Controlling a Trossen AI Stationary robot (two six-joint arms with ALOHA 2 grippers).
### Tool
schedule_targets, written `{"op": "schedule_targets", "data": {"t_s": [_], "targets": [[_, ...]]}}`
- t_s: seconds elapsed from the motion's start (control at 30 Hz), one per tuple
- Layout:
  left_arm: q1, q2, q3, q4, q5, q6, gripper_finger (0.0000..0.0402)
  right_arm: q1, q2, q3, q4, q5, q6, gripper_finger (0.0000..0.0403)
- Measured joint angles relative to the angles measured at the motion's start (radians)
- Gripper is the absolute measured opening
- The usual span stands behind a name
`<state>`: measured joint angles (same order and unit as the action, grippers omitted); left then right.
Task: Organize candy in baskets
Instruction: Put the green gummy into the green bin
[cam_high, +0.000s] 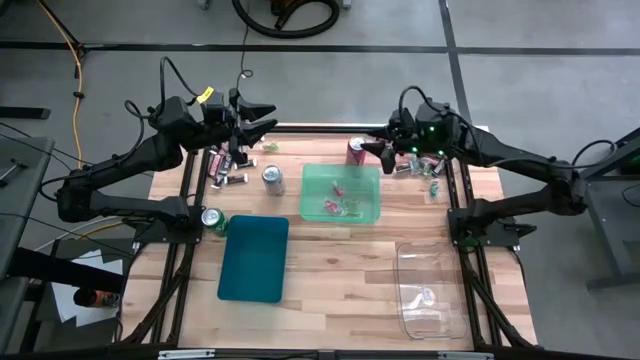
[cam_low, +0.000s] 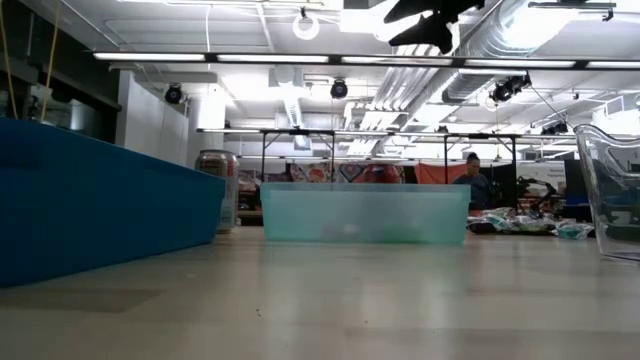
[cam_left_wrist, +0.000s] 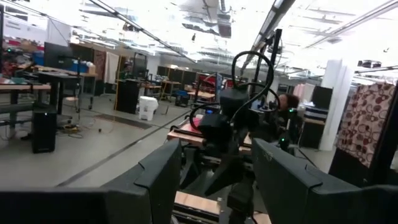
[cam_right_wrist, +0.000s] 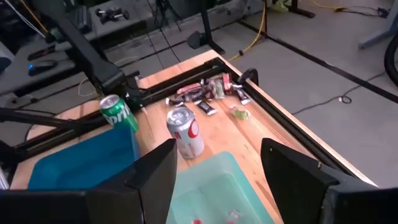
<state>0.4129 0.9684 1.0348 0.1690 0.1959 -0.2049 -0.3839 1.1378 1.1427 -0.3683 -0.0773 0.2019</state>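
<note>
- Right gripper (cam_high: 372, 150): jaws wide, empty, over the light green basket (cam_high: 341, 193) far rim.
- Next: swing outward to loose candies (cam_high: 428, 168); pinch one wrapper squarely.

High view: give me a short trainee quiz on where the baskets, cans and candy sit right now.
1. True or false: the dark teal basket has candy in it.
2. Which basket holds several candies? A) the light green basket B) the teal one C) none
3. Fill in: the silver can stands between the candy pile and the ____ basket.

Key
1. False; its floor shows bare.
2. A; the clear basket shows at most one small piece.
3. Light green. Both pincers, left and right, hover open over the table's far edge.
</note>
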Motion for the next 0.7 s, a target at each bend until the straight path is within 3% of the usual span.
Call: {"op": "schedule_targets", "data": {"t_s": [0.13, 0.27, 0.47, 0.6, 0.7], "targets": [[0.0, 0.001, 0.0, -0.023, -0.029, -0.013, 0.0184, 0.0, 0.001, 0.0, -0.001, 0.002, 0.001, 0.0227], [0.027, 0.052, 0.022, -0.075, -0.24, -0.111, 0.0184, -0.003, 0.001, 0.0, -0.001, 0.003, 0.007, 0.0227], [0.265, 0.214, 0.269, -0.569, -0.374, -0.108, 0.0184, -0.003, 0.001, 0.0, -0.006, 0.003, 0.008, 0.0227], [0.427, 0.372, 0.324, -0.826, -0.344, -0.132, 0.0184, -0.003, 0.001, 0.0, -0.009, 0.004, 0.011, 0.0227], [0.508, 0.479, 0.328, -0.9, -0.295, -0.131, 0.0184, -0.003, 0.001, 0.0, -0.015, 0.006, 0.035, 0.0227]]}}
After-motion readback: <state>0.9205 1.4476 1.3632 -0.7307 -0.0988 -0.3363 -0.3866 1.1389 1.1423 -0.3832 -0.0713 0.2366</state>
